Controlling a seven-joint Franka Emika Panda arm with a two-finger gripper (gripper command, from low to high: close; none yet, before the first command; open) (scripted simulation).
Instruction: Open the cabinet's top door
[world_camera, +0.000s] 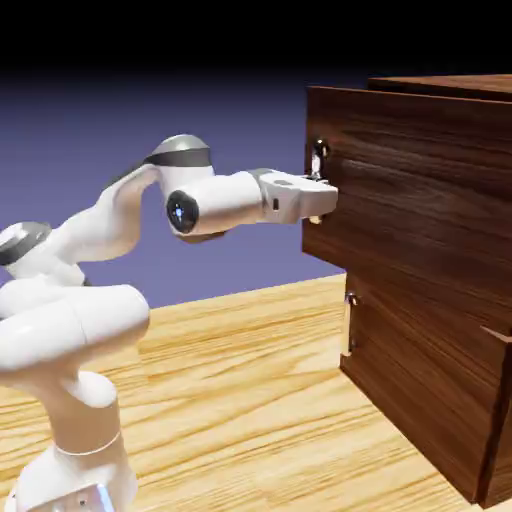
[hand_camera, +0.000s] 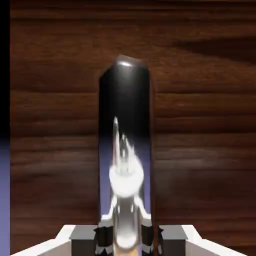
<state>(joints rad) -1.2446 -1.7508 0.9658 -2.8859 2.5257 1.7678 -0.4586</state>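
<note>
My gripper (world_camera: 318, 186) is squeezed shut on the handle (hand_camera: 125, 150) of the top door (world_camera: 420, 190), the shiny bar that stands up and down at the door's edge, near the top corner of the cabinet (world_camera: 430, 330) that faces me. In the hand view the bar fills the space between my two grey fingertips (hand_camera: 105, 235), so I think I have it in the middle of my grip, which is good. The cabinet sits at the tabletop's (world_camera: 230, 400) right side, and my arm reaches out flat toward it. The door looks a tiny bit open at the handle edge, but I can't be sure. Now the job is to pull. I should keep squeezing tight (a loose grip would let the smooth bar slip out) and pull slowly back toward myself. A door swings round in a curve, so my hand should turn with it and not drag straight. I must stay away from the lower door's handle (world_camera: 349, 325) further down. If the bar starts to slide, I should stop and grab again.
</note>
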